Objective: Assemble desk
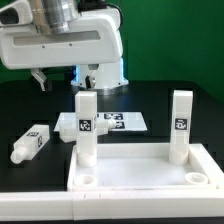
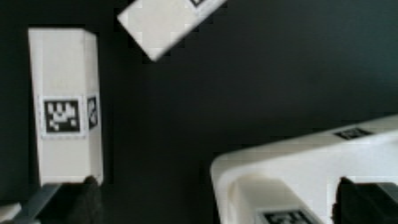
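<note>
Plainly, the gripper hangs open and empty, high at the far side. The loose leg lies flat below it, nearer and toward the exterior view's left, just beside the desk panel. Its long axis slants near-left to far-right.

White panel, white legs with black-and-white square tags, black table, green backdrop
</note>
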`<state>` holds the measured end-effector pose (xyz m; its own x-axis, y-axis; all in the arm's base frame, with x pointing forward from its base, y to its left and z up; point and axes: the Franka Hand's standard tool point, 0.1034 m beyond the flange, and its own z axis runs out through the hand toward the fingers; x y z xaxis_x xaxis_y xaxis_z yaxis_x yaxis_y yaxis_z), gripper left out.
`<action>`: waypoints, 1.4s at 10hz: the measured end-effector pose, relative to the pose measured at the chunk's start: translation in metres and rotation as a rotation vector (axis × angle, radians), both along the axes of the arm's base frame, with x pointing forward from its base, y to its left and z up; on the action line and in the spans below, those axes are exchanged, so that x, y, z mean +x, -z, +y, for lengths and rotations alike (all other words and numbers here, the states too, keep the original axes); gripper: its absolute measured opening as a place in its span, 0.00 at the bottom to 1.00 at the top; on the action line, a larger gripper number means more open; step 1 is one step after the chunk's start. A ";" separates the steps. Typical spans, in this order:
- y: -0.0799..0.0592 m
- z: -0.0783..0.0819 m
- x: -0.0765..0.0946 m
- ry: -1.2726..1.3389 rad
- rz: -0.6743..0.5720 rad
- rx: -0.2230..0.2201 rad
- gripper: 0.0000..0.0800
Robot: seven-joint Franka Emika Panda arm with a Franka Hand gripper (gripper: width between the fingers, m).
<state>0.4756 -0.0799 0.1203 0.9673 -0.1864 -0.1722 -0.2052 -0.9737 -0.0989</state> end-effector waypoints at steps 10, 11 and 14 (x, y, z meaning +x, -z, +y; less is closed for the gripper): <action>0.053 0.007 -0.043 0.202 -0.064 -0.035 0.81; 0.059 0.008 -0.053 0.238 -0.061 -0.034 0.81; 0.061 0.007 -0.053 0.241 -0.062 -0.038 0.81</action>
